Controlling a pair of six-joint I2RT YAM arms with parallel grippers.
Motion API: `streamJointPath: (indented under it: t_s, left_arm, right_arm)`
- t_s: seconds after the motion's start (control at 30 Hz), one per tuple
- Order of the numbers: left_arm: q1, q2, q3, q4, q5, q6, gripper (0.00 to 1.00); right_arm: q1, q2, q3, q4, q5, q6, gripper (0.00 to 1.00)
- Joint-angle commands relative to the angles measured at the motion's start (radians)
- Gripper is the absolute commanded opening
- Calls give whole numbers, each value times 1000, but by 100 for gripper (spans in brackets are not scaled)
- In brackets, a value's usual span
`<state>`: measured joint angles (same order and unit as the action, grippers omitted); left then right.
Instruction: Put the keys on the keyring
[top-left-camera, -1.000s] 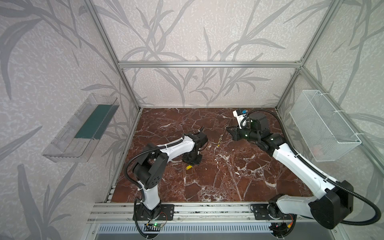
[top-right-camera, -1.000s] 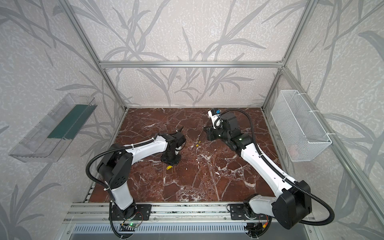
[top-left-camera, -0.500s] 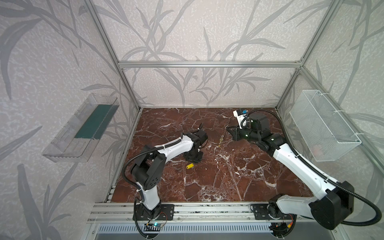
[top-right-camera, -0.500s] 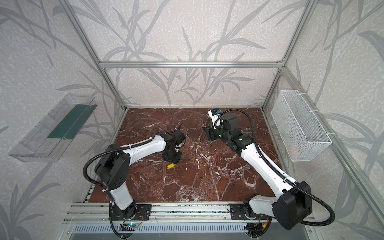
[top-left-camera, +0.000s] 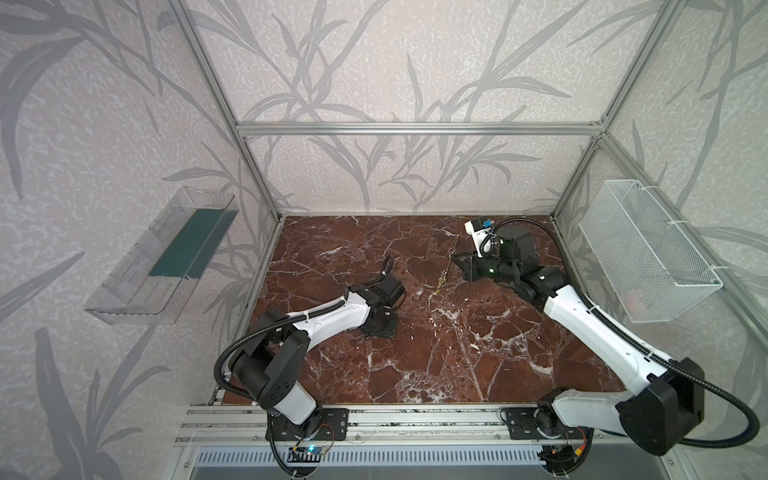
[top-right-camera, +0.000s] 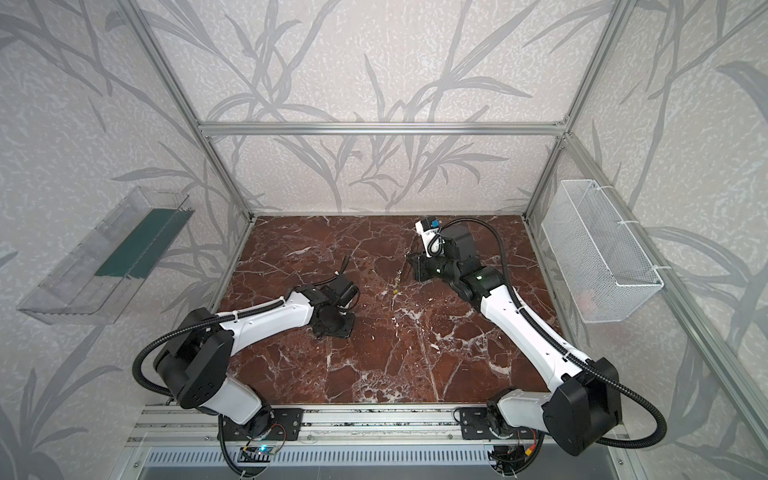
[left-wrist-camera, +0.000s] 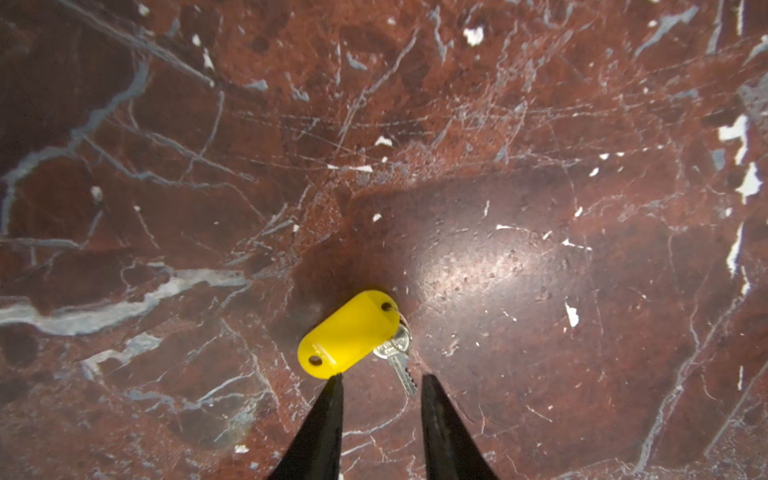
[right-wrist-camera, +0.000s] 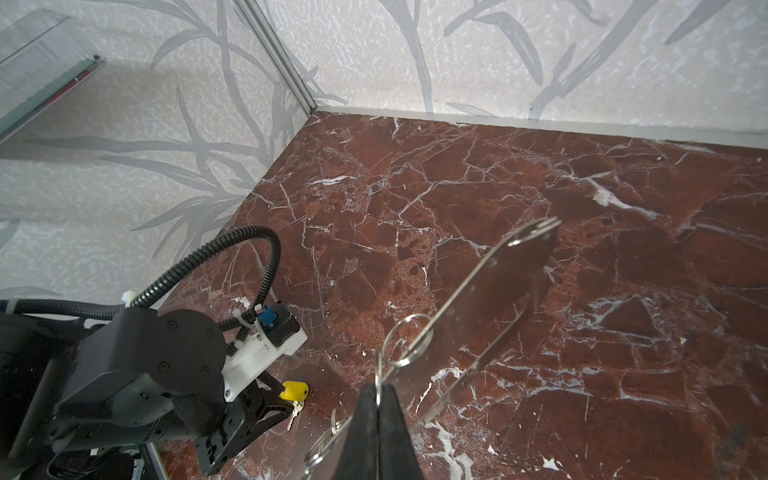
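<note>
The left gripper (left-wrist-camera: 382, 380) hangs low over the marble floor (left-wrist-camera: 498, 124), its two black fingers (left-wrist-camera: 328, 415) spread apart and pinching nothing. Just ahead of them a yellow tag (left-wrist-camera: 347, 334) lies flat on the floor. One end of it is at the tip of a finger, though I cannot tell whether they touch. A small metal key (left-wrist-camera: 400, 365) is joined to the tag's other end by a tiny loop, and its blade points back into the gap between the fingers. In both top views this gripper sits left of the middle of the floor and hides the tag.

The right gripper (right-wrist-camera: 378, 390) is pressed together, pinching the keyring (right-wrist-camera: 490, 299) at its ringed edge — a thin wire loop runs straight into the seam between the fingers. The grey plate is off the floor and tilted on edge, with a larger ring (right-wrist-camera: 405, 340) at its straight side. In the right wrist view the tag shows beside the left gripper, well apart from the plate. In a top view a small yellowish thing (top-left-camera: 441, 283) shows near the right gripper — too small to name.
</note>
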<state>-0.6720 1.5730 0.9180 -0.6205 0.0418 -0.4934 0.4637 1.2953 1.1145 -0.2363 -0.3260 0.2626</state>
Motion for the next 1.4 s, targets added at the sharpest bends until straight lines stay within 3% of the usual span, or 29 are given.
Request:
streamJointPath:
  t_s: [0.0,0.13,0.37,0.5,0.67,1.03,1.37]
  left_arm:
    - [-14,-29,-23,85,-42,-26,34]
    - [-23,12,-9,84,-42,-20,33]
    - [-25,42,10,62,-72,-10,16]
    - [-25,45,18,57,-72,-11,15]
    - [-26,16,27,38,-75,-16,0]
    - [-26,-160,50,-115,-71,-9,0]
    - [-27,-235,60,-231,92,25,0]
  right_arm:
    - [5,-2,10,31,-15,1,0]
    - [6,1,10,32,-19,4,0]
    - [6,-8,5,26,-16,3,0]
    - [5,-13,0,26,-15,3,0]
    - [5,-13,1,26,-16,6,0]
    - [7,-14,2,37,-24,12,0]
    - [13,-24,1,38,-25,15,0]
